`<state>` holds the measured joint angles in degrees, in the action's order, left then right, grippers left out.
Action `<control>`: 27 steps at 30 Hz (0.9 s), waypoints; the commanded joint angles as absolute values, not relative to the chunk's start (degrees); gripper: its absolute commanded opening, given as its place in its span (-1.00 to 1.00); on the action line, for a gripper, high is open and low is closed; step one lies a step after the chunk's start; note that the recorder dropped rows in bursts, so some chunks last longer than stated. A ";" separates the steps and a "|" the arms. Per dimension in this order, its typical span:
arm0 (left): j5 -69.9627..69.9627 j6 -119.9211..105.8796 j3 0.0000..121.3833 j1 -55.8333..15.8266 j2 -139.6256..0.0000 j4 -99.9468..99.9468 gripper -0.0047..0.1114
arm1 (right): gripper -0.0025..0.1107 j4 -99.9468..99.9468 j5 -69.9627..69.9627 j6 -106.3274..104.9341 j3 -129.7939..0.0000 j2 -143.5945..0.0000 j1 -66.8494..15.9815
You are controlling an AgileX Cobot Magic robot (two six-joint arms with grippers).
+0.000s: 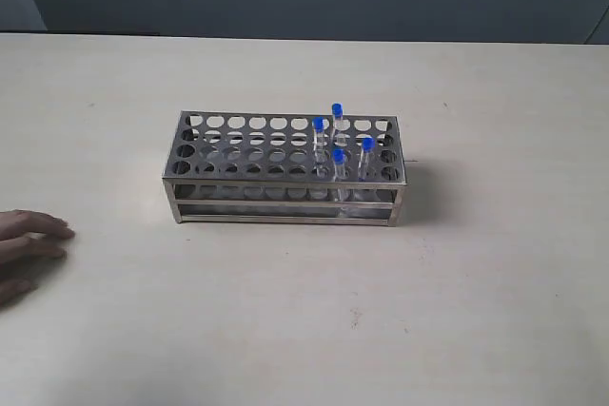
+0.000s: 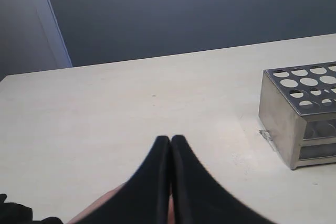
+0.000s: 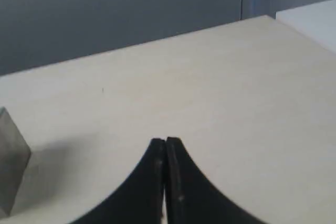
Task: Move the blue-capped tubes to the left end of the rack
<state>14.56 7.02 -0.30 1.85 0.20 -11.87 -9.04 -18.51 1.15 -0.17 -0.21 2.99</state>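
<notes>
Exterior view: rack (image 1: 228, 145) sits mid-table with all four blue-capped tubes (image 1: 338, 159) upright in holes at its right end, so none is placed yet. Left gripper (image 2: 170, 141) and right gripper (image 3: 165, 143) are both pinched together on nothing, well apart from the rack, probably idle pre-start.

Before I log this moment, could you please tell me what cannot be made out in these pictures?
- Exterior view: the hand is cut by the frame edge, so its owner is unseen; the blue-capped tubes are too small to show any contents.
- Left wrist view: the rack is cut by the frame edge, and the tubes are unseen.
- Right wrist view: only a rack corner shows.
</notes>
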 commanded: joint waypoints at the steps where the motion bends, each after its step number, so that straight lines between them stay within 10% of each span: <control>1: 14.09 7.06 0.00 1.60 0.00 -11.57 -0.90 | -0.95 -15.55 0.33 1.53 0.00 0.00 3.29; 12: 14.09 7.06 0.00 1.60 0.00 -11.57 -0.90 | -0.96 -27.11 9.35 20.81 0.00 0.00 3.29; 27: 14.09 7.06 0.00 1.60 0.00 -11.57 -0.90 | -0.96 41.70 20.06 42.96 -42.57 -40.44 3.15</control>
